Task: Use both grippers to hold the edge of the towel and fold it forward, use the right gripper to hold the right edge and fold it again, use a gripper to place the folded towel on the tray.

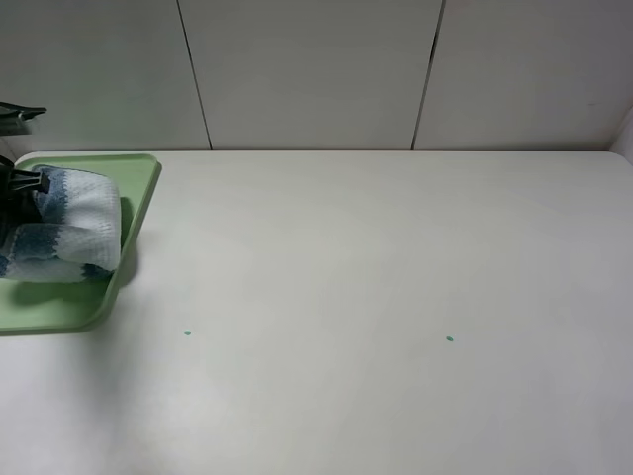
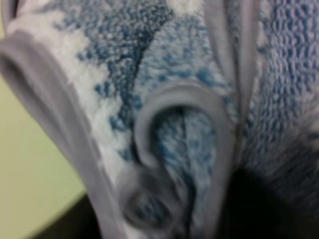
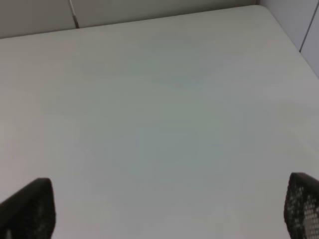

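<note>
Blue-and-white striped, the towel (image 1: 61,223) lies folded on the green tray (image 1: 138,198) at the table's (image 1: 376,297) far left, so we judge we are at the last step: letting go. Our left claw (image 1: 22,183) sits against the cloth; we cannot tell whether it grips. Next it must open fully and lift clear. Our right claw (image 3: 164,209) gapes wide over bare table, holding nothing.

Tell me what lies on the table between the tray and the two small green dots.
Nothing: in the exterior high view the white table is bare between the tray and the near dot, and on to the far dot.
</note>
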Motion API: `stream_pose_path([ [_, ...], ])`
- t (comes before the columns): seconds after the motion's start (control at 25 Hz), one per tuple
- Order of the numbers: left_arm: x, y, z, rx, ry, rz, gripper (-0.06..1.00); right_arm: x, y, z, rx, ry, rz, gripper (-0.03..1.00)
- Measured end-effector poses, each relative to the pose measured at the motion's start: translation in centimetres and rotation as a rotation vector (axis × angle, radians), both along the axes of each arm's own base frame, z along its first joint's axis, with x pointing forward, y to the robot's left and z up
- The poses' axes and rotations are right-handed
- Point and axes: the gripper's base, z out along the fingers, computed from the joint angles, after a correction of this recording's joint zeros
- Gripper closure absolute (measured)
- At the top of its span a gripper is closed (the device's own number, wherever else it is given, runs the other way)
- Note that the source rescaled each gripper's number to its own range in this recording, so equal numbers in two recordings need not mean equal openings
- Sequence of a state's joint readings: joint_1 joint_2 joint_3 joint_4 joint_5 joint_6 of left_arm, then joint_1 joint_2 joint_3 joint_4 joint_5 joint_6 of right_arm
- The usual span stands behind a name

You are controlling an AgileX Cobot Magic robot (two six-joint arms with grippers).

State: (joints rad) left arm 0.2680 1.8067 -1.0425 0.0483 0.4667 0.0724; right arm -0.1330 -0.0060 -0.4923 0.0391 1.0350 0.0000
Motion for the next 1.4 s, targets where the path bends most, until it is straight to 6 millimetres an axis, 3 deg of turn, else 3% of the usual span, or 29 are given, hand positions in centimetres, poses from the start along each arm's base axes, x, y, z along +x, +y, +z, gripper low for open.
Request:
stream_pose_path([
  [0.08,-0.5,0.5,0.5,0.012,0.019,0.003,0.18,0.0,0.0,0.0,0.0,0.0,0.0,-0.03],
  [0.16,-0.9,0.8,1.1,0.028,0.03,0.001,0.03,0.0,0.0,0.0,0.0,0.0,0.0,-0.03],
  [0.28,-1.5,1.1,2.4,0.049,0.02,0.003,-0.03,0.0,0.0,0.0,0.0,0.0,0.0,-0.03],
  [0.56,-3.1,0.9,6.1,0.066,-0.018,0.017,-0.05,0.0,0.0,0.0,0.0,0.0,0.0,-0.03],
  [0.84,-6.9,-0.3,10.8,0.055,0.007,0.027,-0.05,0.0,0.0,0.0,0.0,0.0,0.0,-0.03],
  [1.2,-13.6,-3.5,16.6,-0.019,-0.022,-0.084,-0.05,0.0,0.0,0.0,0.0,0.0,0.0,-0.03],
  [1.4,-18.1,-5.5,17.9,-0.034,-0.1,-0.154,-0.05,0.0,0.0,0.0,0.0,0.0,0.0,-0.03],
])
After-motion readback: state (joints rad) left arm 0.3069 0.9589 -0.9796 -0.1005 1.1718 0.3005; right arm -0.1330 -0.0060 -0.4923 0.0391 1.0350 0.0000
